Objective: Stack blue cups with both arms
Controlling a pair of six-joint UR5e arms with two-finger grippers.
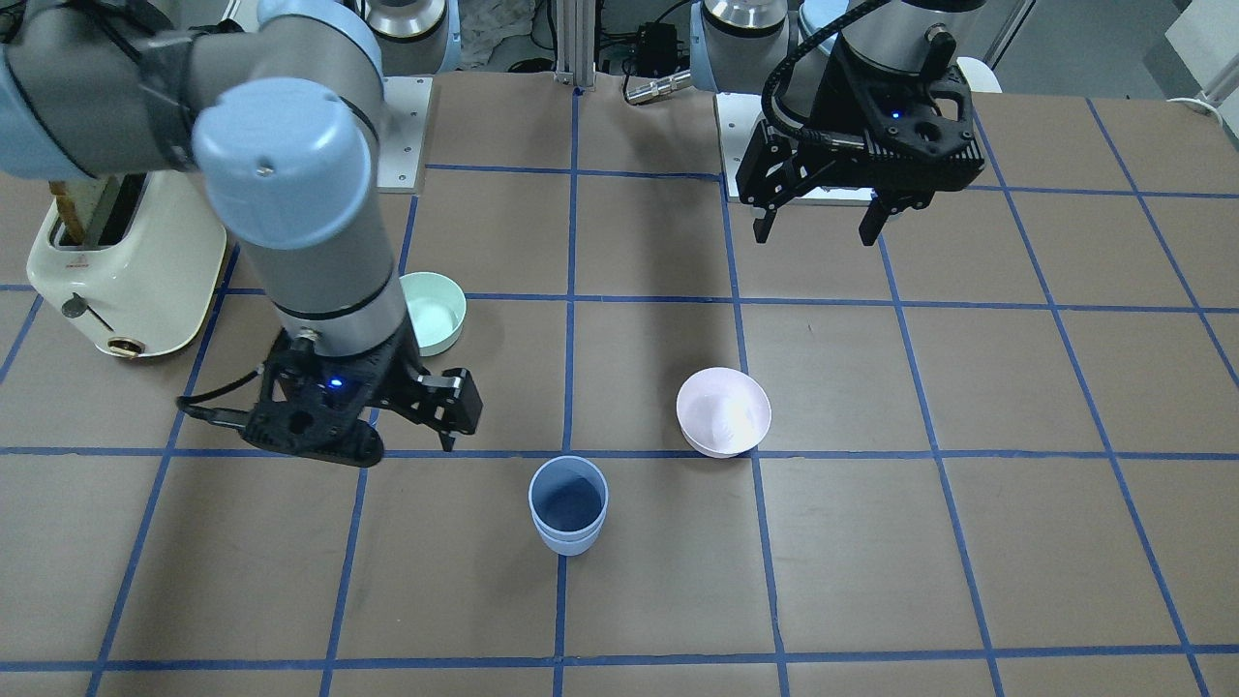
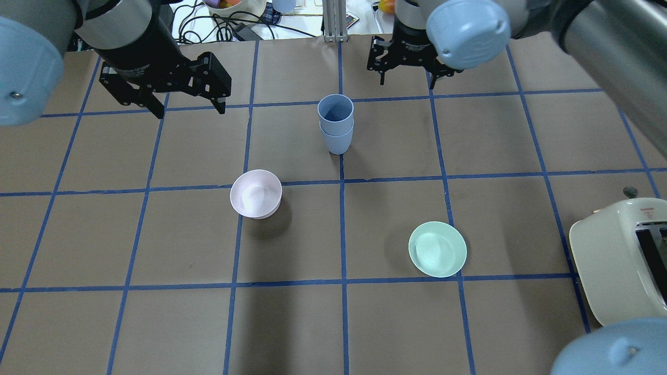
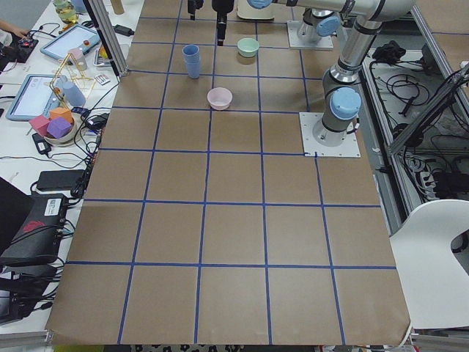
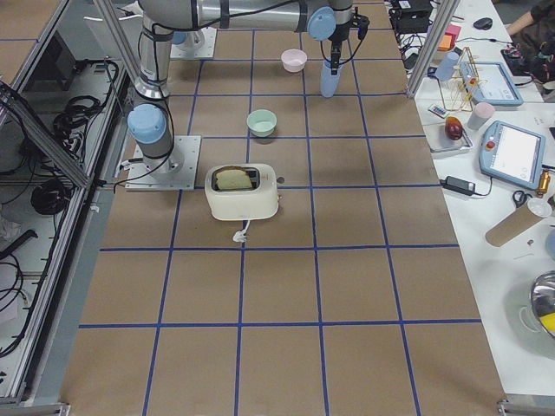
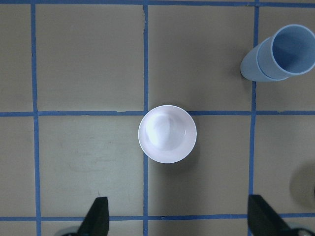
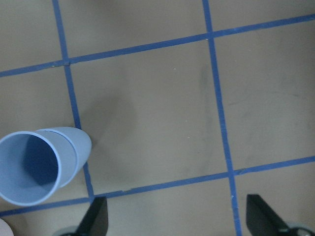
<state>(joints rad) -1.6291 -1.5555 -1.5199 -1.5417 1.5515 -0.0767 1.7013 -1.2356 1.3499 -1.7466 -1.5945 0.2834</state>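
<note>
The left gripper (image 2: pixel 190 110) and right gripper (image 2: pixel 411 75) hang spread wide and empty, since the blue cups (image 2: pixel 336 122) between them look stacked.

Cups (image 2: pixel 336 125) nested — one bowl (image 2: pixel 256 194) left, other bowl (image 2: pixel 437 249) right.

The right arm (image 1: pixel 324 261) and left arm (image 3: pixel 357 44) are silver-grey tubes with rounded light-blue joint caps (image 1: pixel 276 160), each with a small screw (image 1: pixel 259 171). The left gripper (image 1: pixel 816 232) and right gripper (image 2: pixel 408 80) are black angular frames, each with a blue light (image 1: pixel 895 114) and a black cable (image 1: pixel 789 82).
</note>
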